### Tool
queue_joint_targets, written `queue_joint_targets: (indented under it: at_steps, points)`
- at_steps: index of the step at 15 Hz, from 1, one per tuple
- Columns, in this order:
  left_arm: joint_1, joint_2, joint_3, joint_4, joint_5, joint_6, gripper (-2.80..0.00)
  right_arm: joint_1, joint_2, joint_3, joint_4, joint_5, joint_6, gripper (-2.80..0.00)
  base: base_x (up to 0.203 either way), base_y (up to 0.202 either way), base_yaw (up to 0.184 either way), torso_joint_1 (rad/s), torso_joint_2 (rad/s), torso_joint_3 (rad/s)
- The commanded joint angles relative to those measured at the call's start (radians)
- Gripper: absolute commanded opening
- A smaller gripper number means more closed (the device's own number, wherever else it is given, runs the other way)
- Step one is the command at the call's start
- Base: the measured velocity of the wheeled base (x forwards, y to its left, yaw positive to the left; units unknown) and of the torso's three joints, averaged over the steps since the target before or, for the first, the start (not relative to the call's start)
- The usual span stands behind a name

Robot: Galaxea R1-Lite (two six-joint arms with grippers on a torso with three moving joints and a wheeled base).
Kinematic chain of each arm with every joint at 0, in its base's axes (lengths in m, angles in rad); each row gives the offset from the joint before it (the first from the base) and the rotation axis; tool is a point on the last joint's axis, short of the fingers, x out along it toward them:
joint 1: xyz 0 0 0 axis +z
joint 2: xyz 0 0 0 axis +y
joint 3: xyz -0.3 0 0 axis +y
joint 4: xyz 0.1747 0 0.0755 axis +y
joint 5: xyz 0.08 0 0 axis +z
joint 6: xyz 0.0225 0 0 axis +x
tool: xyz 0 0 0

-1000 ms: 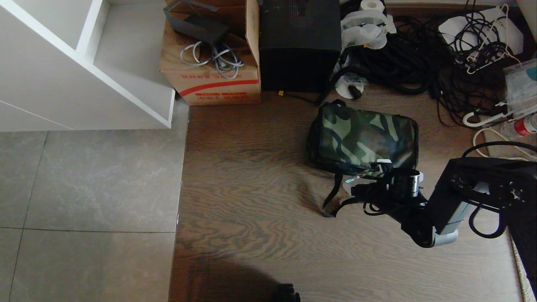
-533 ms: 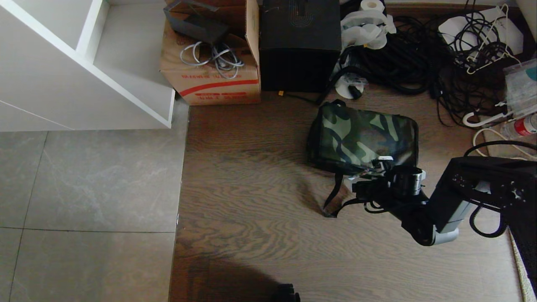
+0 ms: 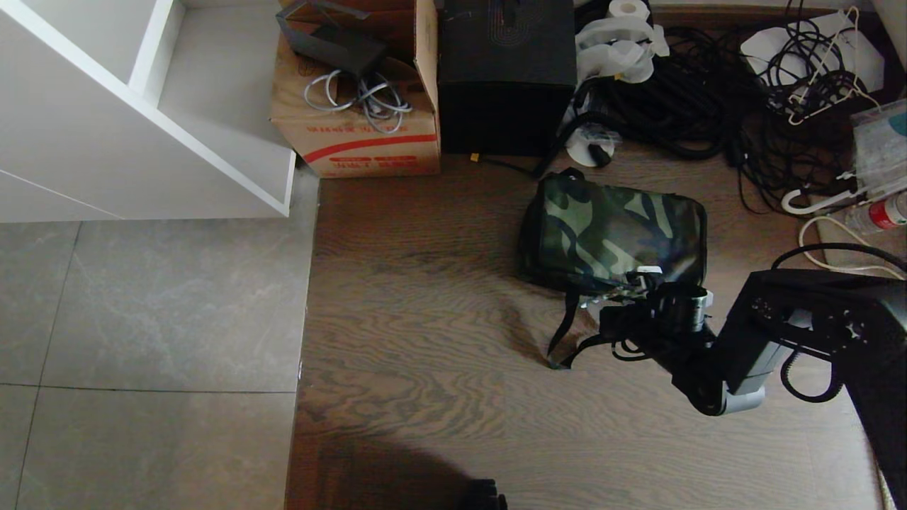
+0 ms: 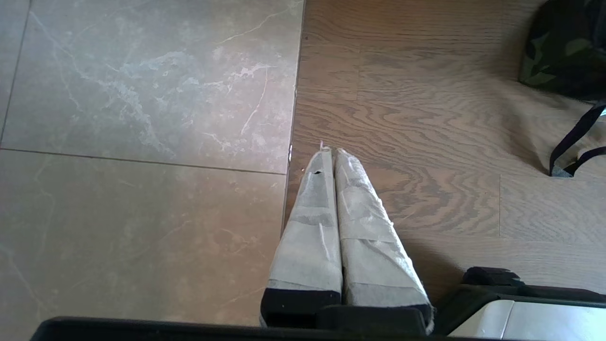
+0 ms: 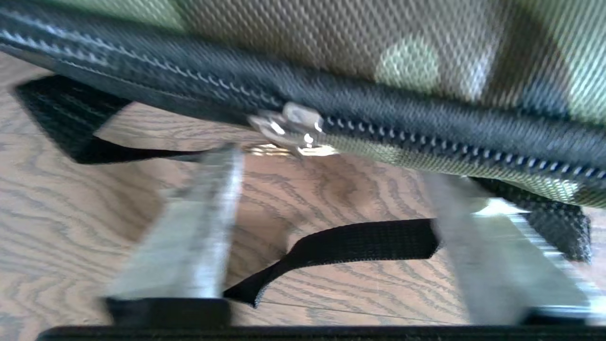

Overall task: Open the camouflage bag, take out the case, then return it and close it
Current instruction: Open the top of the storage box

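Right claw (image 5: 326, 203) sits at the near edge of the camouflage bag (image 3: 616, 230) on the floor, fingers apart, gripping nothing. Zipper pull (image 5: 293, 128) lies just ahead, between the tips. Bag is zipped, so you have everything left: open, remove case, return, close.

Right claw (image 5: 326, 166) low, fingers (image 5: 199, 222) spread apart (motion-blurred); left claw (image 4: 331, 154) parked, fingers pressed together.

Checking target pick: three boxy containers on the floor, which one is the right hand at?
The camouflage bag. The right hand is at its near zipper edge; the cardboard carton and tall black box stand farther back, by the white shelf.
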Motion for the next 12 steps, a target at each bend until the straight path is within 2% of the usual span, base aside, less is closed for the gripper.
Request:
queue_joint_targets:
  at_steps: [1, 6, 12]
  points:
    - [0.001, 0.0, 0.009, 0.0, 0.0, -0.001, -2.8, 0.0, 0.023, -0.016, -0.031, -0.008, -0.001, -2.8, 0.0, 0.0, 0.0, 0.0, 0.0, 0.0]
    - [0.0, 0.0, 0.009, 0.0, 0.0, -0.001, -2.8, 0.006, 0.029, -0.017, -0.032, -0.022, 0.0, -2.8, 0.0, 0.0, 0.0, 0.0, 0.0, 0.0]
    - [0.002, 0.0, 0.009, 0.0, 0.0, -0.001, -2.8, 0.003, -0.045, 0.075, 0.002, 0.014, -0.026, -2.8, 0.0, 0.0, 0.0, 0.0, 0.0, 0.0]
